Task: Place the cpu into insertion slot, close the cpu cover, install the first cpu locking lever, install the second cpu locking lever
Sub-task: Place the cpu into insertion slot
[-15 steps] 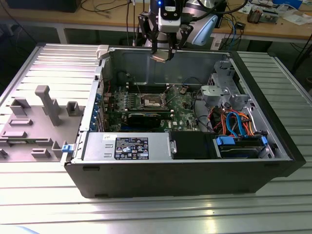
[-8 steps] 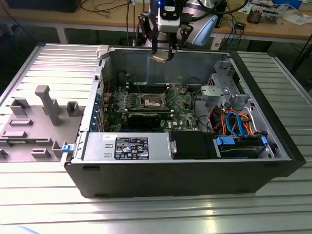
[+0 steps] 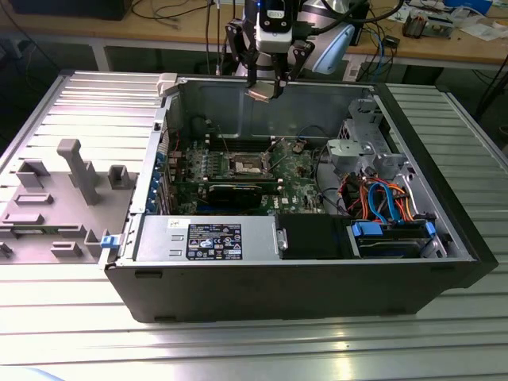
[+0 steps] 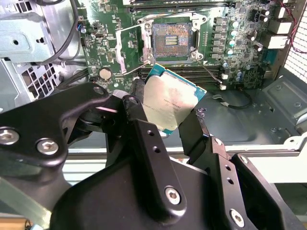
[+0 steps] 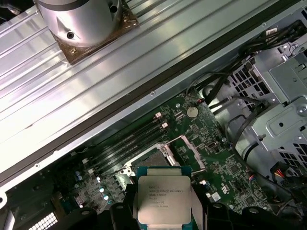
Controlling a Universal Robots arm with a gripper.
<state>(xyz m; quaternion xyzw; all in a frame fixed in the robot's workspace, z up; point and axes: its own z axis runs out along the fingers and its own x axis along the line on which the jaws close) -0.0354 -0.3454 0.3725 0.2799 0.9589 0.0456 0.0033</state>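
In the exterior view the black two-fingered gripper [image 3: 261, 89] hangs above the back wall of the open black computer case [image 3: 444, 238], at twelve o'clock from the bare square processor socket [image 3: 248, 165] on the green motherboard [image 3: 298, 178]. Its fingers are pinched on the cpu [image 3: 260, 94], which is held in the air well apart from the socket.

In the second wrist view the cpu [image 4: 171, 98] is a small flat square chip with a silvery-grey metal top that carries faint dark print. The metal sits on a thin blue-green board that shows as a narrow rim along its edges. It is tilted, one corner pointing toward the socket [image 4: 171, 40], and the gripper [image 4: 167, 108] clamps it by two opposite edges. The socket's field of gold contacts lies uncovered, and the cpu cover [image 4: 120, 52], a thin silvery metal frame with a square window, is swung open beside it.

In the first wrist view the cpu [image 5: 163, 199] faces the camera squarely between the gripper's [image 5: 164, 212] dark fingers.

The case rests on a ribbed aluminium table [image 3: 238, 349]; a grey moulded fixture [image 3: 71, 171] stands at nine o'clock from the case.
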